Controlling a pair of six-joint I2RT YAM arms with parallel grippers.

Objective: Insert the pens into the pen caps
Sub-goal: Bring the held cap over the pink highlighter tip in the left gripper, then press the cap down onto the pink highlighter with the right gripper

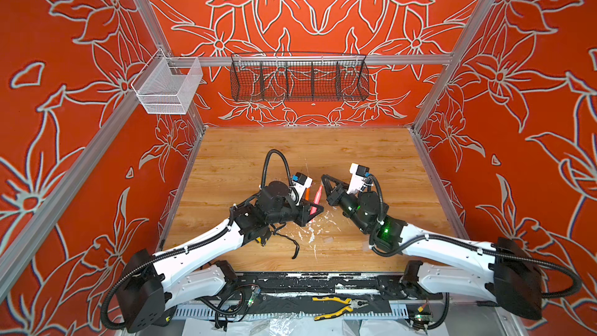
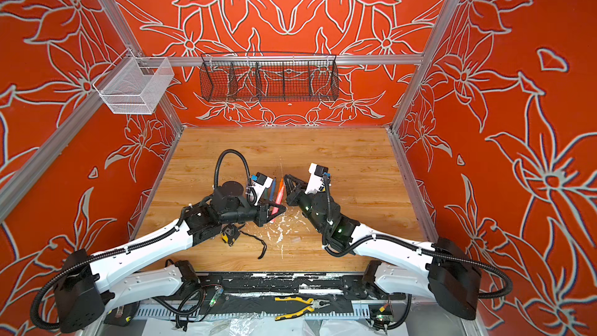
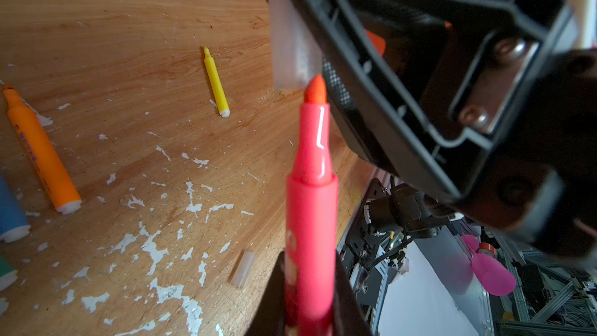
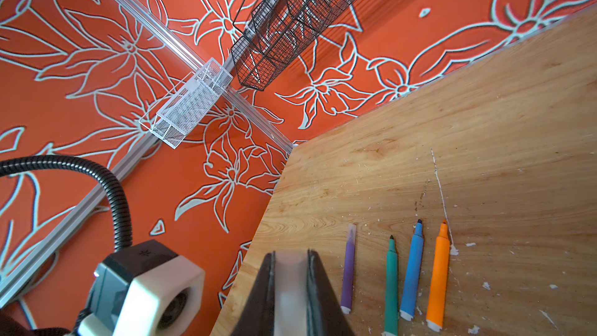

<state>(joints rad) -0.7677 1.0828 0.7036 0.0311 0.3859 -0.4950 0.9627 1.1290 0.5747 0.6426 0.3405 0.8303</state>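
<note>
the left claw (image 3: 310, 289) is shut tight on the pink pen (image 3: 311, 205). it holds the pen low on its body, and the tip points to the far side. the right claw (image 4: 290, 263) is shut on a clear cap (image 4: 290, 276) (a little see-through tube). the two claws meet above the middle of the counter (image 1: 371, 156). the pink tip sits right by the open end of that cap, but i cannot tell if they touch.

just left of the pink pen, four pens lie side by side on the counter with their tips to the far side. from left to right they are the purple pen (image 4: 348, 273), the green pen (image 4: 391, 286), the blue pen (image 4: 413, 269) and the orange pen (image 4: 437, 273). a second cap (image 4: 352, 232) sits over the purple pen's tip. the yellow pen (image 3: 216, 85) lies by itself. a loose cap (image 3: 242, 268) lies on the near part of the counter, among white paint flecks (image 3: 155, 250).
</note>
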